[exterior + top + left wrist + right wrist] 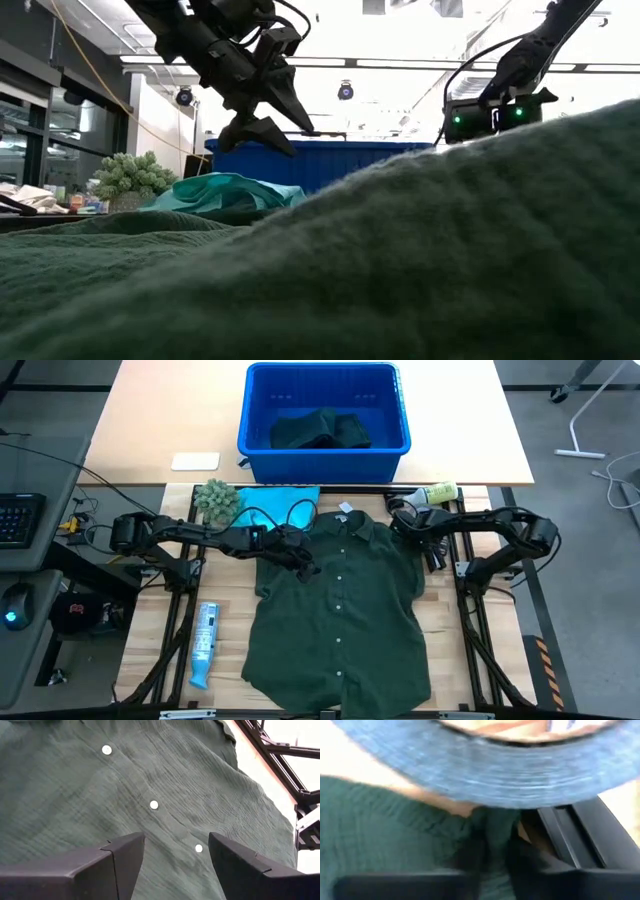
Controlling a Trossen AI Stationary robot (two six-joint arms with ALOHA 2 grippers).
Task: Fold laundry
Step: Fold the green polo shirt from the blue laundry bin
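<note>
A dark green button shirt (340, 610) lies spread flat on the table, collar toward the far edge, with a white tag (346, 508) at the neck. A turquoise piece (280, 495) lies beyond its left shoulder. More dark green laundry (320, 430) sits in the blue bin (325, 380). My left gripper (177, 850) hangs open above the shirt's button line (154, 805), clear of the cloth in the low view (262, 125). My right gripper (492, 865) is down at the shirt's far right shoulder (405, 525), shut on the cloth. My right gripper pinches the dark green shirt's cloth at its far right shoulder edge (492, 827) between its two fingers. The fingers come steeply from above. The view is blurred, so I cannot tell whether it holds one layer or several. The rest of the shirt lies on the table.
A grey-green potted plant sits at the far left by the turquoise piece. A blue-and-white tube (203, 645) lies left of the shirt. A yellow-green bottle (435, 492) lies beyond the right gripper. A white card (195, 461) rests near the bin.
</note>
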